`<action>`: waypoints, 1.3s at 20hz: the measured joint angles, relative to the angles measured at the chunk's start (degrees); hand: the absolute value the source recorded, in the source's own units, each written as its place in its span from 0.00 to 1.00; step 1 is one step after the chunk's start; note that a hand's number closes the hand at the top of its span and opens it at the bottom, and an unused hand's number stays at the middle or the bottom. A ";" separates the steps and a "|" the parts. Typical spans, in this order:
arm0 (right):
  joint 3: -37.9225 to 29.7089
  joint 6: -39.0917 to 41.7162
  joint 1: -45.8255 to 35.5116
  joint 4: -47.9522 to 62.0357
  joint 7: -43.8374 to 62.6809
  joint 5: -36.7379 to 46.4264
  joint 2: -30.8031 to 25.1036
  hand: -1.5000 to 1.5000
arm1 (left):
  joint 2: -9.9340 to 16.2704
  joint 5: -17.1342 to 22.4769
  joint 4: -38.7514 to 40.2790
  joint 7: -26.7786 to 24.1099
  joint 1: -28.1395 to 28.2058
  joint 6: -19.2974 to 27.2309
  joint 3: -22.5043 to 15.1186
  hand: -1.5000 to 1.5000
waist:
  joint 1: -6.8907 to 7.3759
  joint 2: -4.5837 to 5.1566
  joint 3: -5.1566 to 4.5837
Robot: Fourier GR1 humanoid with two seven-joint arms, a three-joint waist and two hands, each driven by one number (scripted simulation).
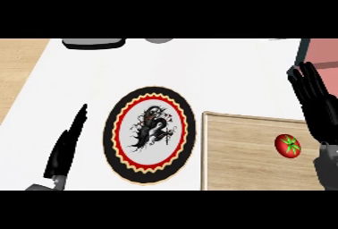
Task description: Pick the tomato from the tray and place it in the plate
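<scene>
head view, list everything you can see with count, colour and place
tomato: one, red with a green stem star, on the tray near its right side
tray: one, light wood with a raised rim, lower right of the counter
plate: one, white centre with a black dragon figure, red and yellow zigzag ring, black rim, left of the tray
counter: one, white top, with wood showing at the left edge
dark grey thing: one, at the top edge, cut off, cannot tell what it is
left hand: one, black, fingers straight, left of the plate
right hand: one, black, fingers straight, at the right edge beside the tomato
</scene>
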 measured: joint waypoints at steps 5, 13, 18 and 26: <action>-2.45 10.10 -1.61 1.03 4.28 -14.35 1.67 0.00 | 4.03 -0.89 -1.80 -2.22 0.83 -0.06 2.83 0.50 | 0.26 -0.29 -1.92; -9.92 14.16 6.42 -2.35 -3.53 -16.31 0.18 0.00 | 6.74 1.41 -3.16 -7.66 5.23 -2.46 7.44 0.50 | -0.97 -0.40 -2.73; -15.09 18.99 14.65 -6.83 -6.04 -21.07 0.74 0.00 | 6.33 0.80 -3.55 -8.27 6.01 -3.74 9.15 0.50 | -1.20 -0.32 -2.81; -18.10 33.00 17.92 -6.08 -3.58 -18.18 -11.57 0.00 | 5.75 0.44 -3.16 -9.13 5.99 -5.12 10.19 0.50 | -0.77 -0.17 -2.84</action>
